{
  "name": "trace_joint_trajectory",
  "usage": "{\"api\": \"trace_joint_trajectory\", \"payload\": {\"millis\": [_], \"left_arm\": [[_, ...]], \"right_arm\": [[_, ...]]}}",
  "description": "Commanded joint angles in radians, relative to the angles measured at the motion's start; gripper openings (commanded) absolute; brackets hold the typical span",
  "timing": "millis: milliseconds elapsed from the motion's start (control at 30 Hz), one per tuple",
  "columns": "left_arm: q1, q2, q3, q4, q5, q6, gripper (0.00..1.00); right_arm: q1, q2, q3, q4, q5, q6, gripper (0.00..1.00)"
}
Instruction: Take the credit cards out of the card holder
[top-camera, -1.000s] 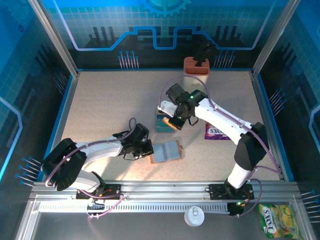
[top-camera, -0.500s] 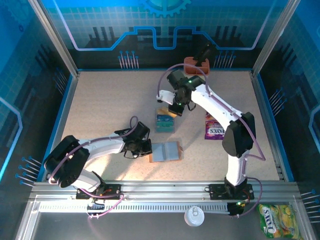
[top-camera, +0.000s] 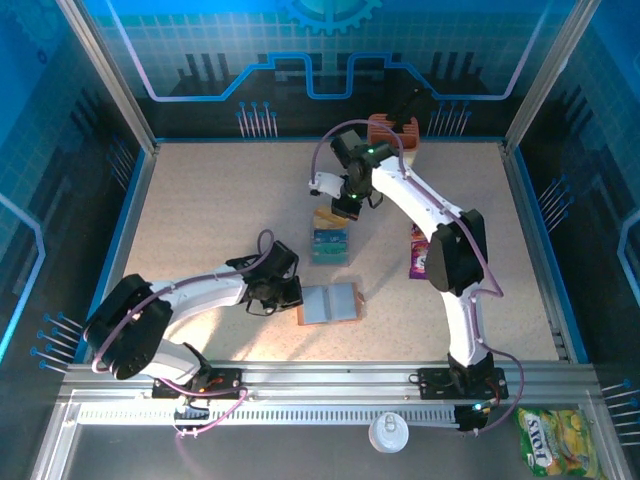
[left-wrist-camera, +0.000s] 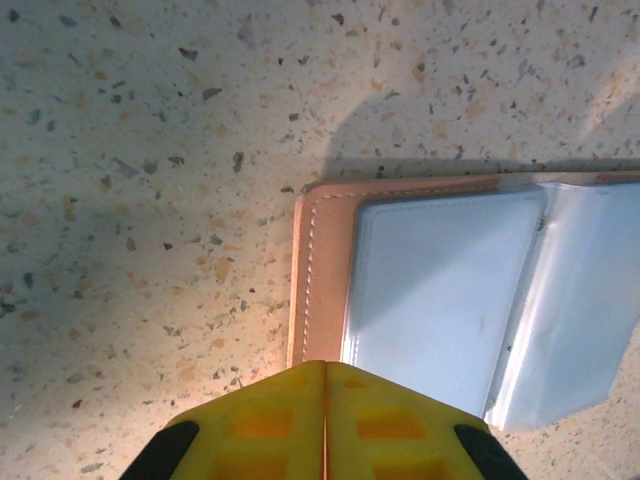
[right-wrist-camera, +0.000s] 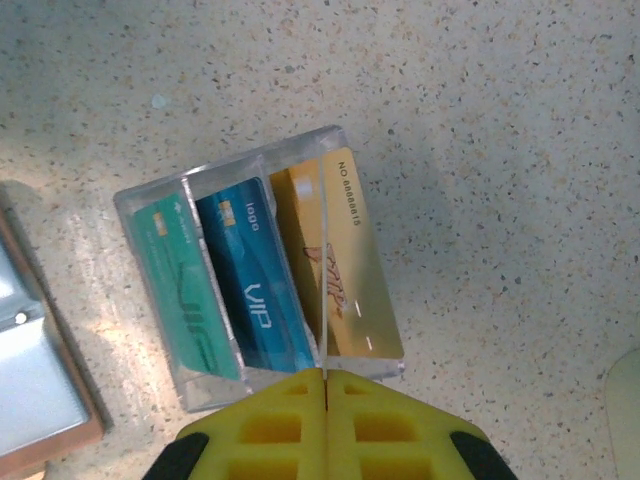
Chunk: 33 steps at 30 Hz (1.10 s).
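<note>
Now find the right gripper (top-camera: 344, 208) farther beyond the card holder (top-camera: 332, 303) than a second ago, drawn off toward the orange box (top-camera: 388, 131). From the right wrist view, read it as closed, a thin card held edge-on. Find the left gripper (top-camera: 292, 296) unmoved at the holder's left edge, likewise pressed together, tips lying over the brown border. See the holder spread open and flat as before, grey-blue pockets up.

Count three credit cards (right-wrist-camera: 265, 270) outside it, just beyond its far edge, side by side in a clear tray (right-wrist-camera: 150, 200): green-teal, blue, orange-gold.

Lose part of the purple snack packet (top-camera: 418, 258), right of the holder, under the right arm. Cannot identify a pale shape (right-wrist-camera: 626, 400) cut off at the right wrist frame edge. Get only one corner of the holder there, and only its left half from the left wrist.

From above, make out the cards as teal and orange patches. Up close, separate each card and the tray's dividers, plus stitching on the holder's border.
</note>
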Motion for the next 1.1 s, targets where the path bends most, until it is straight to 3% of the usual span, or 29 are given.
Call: {"api": "trace_joint_trajectory", "payload": {"millis": [0,300,467,767,900,1067], "left_arm": [[0.006,-0.043,0.021,-0.044,-0.018,0.014,0.09],[0.008,-0.069,0.007,-0.044,-0.024,0.009,0.1],[0.008,-0.075,0.004,-0.04,-0.024,0.007,0.1],[0.017,-0.081,0.033,-0.079,-0.048,0.041,0.12],[0.047,-0.108,0.041,-0.118,-0.1,0.066,0.24],[0.101,-0.155,0.033,-0.138,-0.147,0.104,0.51]], "right_arm": [[-0.01,0.035,0.034,-0.005,0.013,-0.028,0.0],[-0.01,0.042,0.034,-0.021,0.042,-0.047,0.0],[-0.006,0.018,0.035,-0.024,0.068,-0.037,0.16],[-0.003,-0.083,-0.001,0.011,0.125,0.032,0.18],[-0.004,-0.167,-0.097,0.064,0.174,0.109,0.27],[-0.008,-0.305,-0.291,0.182,0.208,0.207,0.43]]}}
